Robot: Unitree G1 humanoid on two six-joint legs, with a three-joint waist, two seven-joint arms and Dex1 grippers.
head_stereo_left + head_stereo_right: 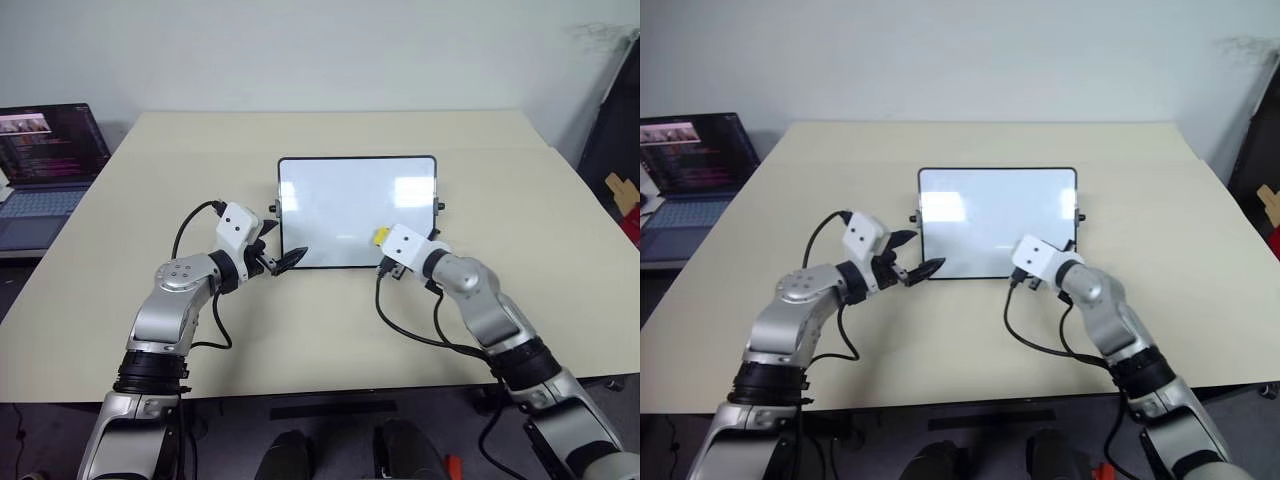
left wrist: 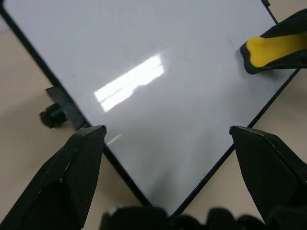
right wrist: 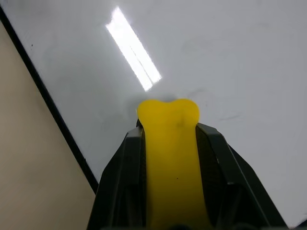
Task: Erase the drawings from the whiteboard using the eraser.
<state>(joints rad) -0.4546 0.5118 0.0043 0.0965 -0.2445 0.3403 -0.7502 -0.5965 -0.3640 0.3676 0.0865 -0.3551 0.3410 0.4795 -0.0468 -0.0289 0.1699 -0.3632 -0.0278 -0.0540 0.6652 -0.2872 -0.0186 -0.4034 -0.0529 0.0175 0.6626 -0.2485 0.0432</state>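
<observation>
The whiteboard (image 1: 340,200) stands propped up mid-table, white and glossy in a thin black frame. My right gripper (image 3: 170,132) is shut on the yellow eraser (image 1: 381,236), whose tip rests on the board's face near the lower right corner. The eraser (image 2: 268,50) also shows from the left wrist. My left gripper (image 1: 283,256) is open, its fingers straddling the board's lower left corner just in front of the frame. The drawings are out of view; the white face shows only faint grey smears (image 3: 230,117) beside the eraser.
An open laptop (image 1: 45,160) sits on a lower surface off the table's left edge. Dark equipment and cardboard (image 1: 620,190) stand past the right edge. Small black knobs (image 1: 273,209) stick out from the board's short sides. Bare beige tabletop (image 1: 330,330) surrounds the board.
</observation>
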